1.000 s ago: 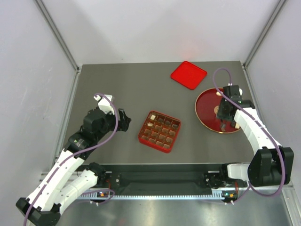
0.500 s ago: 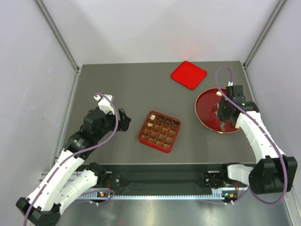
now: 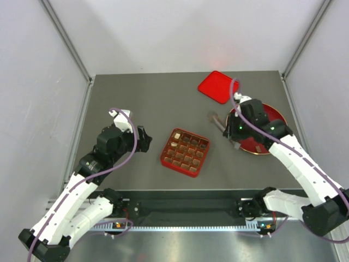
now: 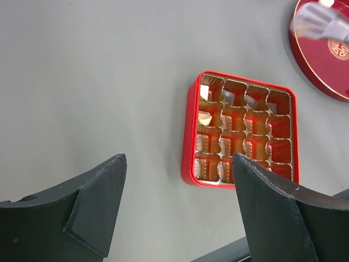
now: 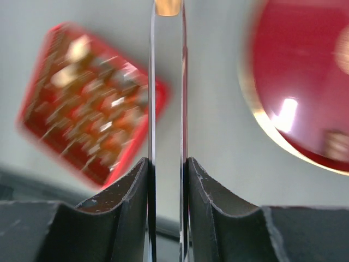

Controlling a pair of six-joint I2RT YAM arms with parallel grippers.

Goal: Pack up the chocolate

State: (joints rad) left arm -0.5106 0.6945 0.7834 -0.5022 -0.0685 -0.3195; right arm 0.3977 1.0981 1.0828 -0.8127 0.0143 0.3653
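The red gridded tray (image 3: 164,158) sits mid-table, with two cream-white chocolates (image 3: 175,140) in its left cells; the other cells look brown. It also shows in the left wrist view (image 4: 190,136), with the cream pieces (image 4: 205,118) there too. My right gripper (image 3: 238,129) is shut on thin metal tongs (image 5: 167,82), which pinch a tan chocolate (image 5: 168,6) at their tip. It hovers between the round red plate (image 3: 272,115) and the tray, blurred by motion. My left gripper (image 3: 146,139) is open and empty, left of the tray.
The flat red square lid (image 3: 217,86) lies at the back, beyond the plate. The plate also shows in the right wrist view (image 5: 305,82) and the left wrist view (image 4: 322,60). Grey walls enclose the table on three sides.
My right arm has swung left off the plate toward the tray, carrying the tongs. The left arm has not moved.
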